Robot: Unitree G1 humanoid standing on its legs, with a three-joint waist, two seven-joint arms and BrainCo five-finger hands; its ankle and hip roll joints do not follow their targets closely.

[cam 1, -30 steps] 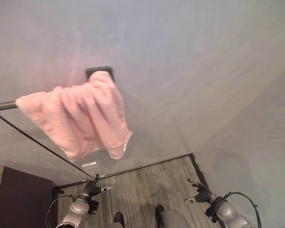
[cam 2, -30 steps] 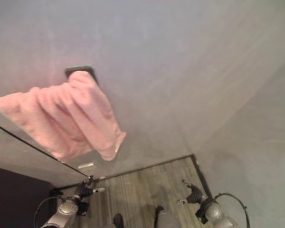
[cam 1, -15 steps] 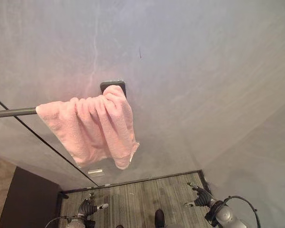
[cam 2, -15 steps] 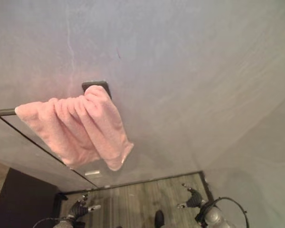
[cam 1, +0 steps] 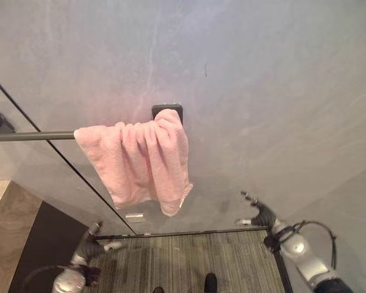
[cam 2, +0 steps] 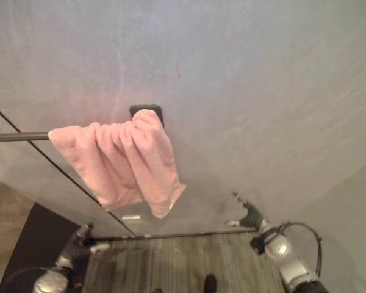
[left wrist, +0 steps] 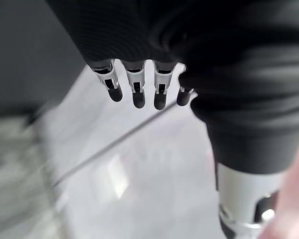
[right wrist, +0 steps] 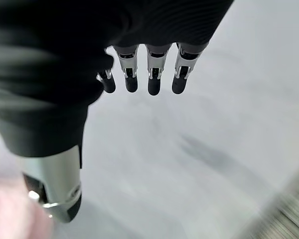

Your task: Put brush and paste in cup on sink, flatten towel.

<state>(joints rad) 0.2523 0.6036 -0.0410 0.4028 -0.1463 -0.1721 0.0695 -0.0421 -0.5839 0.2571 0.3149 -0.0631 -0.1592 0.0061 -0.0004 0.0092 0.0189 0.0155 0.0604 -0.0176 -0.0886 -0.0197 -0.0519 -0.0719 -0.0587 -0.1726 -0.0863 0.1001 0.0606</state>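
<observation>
A pink towel (cam 1: 143, 159) hangs bunched in folds over a dark rail (cam 1: 30, 136), close to the rail's black wall bracket (cam 1: 167, 111). My left hand (cam 1: 88, 245) is low at the left, well below the towel, fingers relaxed and holding nothing. Lower right of the towel, my right hand (cam 1: 259, 213) is raised in front of the grey wall, fingers spread and holding nothing. In the left wrist view the left hand's fingers (left wrist: 134, 89) reach straight out. The right hand's fingers (right wrist: 152, 74) show straight against the wall.
A grey wall (cam 1: 262, 91) stands behind the towel. A glass panel's dark edge (cam 1: 61, 159) runs diagonally at the left. Striped grey flooring (cam 1: 189, 262) lies below, with a dark block (cam 1: 36, 244) and a pale tiled patch at lower left. A small plate (cam 1: 135, 217) sits on the wall under the towel.
The camera has shifted, so the towel now sits further right and slightly lower. My right hand has risen toward the wall below the towel; my left hand has moved left and stays low.
</observation>
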